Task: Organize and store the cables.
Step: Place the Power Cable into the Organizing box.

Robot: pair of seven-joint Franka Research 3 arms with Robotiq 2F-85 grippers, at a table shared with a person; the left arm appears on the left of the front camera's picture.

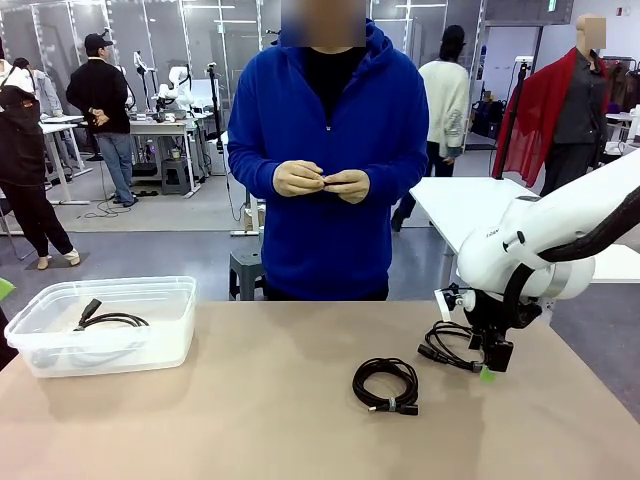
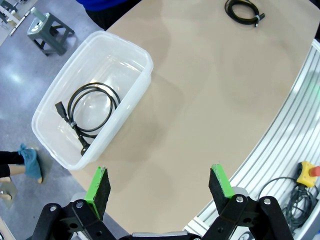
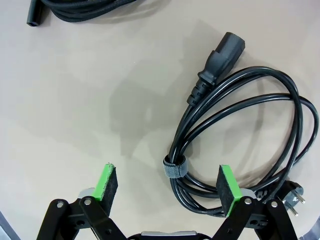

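Observation:
Three cables show, each a black coil. One cable (image 1: 110, 320) (image 2: 90, 112) lies inside the clear plastic bin (image 1: 100, 288) (image 2: 145, 55) at the table's left. A second coil (image 1: 385, 383) (image 2: 243, 11) rests on the table's middle. The third, a power cable (image 1: 450, 345) (image 3: 220, 57) with a chunky plug and a grey strap (image 3: 174, 167), lies at the right. My right gripper (image 1: 488, 368) (image 3: 167, 182) hangs open just over this coil, the strap between its fingers. My left gripper (image 2: 160, 187) is open high above the table, near the bin, holding nothing.
A person in a blue hoodie (image 1: 325, 150) stands at the far side with both hands (image 1: 320, 182) together at the waist, off the table. Bare tabletop (image 1: 250, 400) stretches between bin and coils. A slotted metal rail (image 2: 285, 145) and an emergency-stop button (image 2: 307, 174) lie beyond the near edge.

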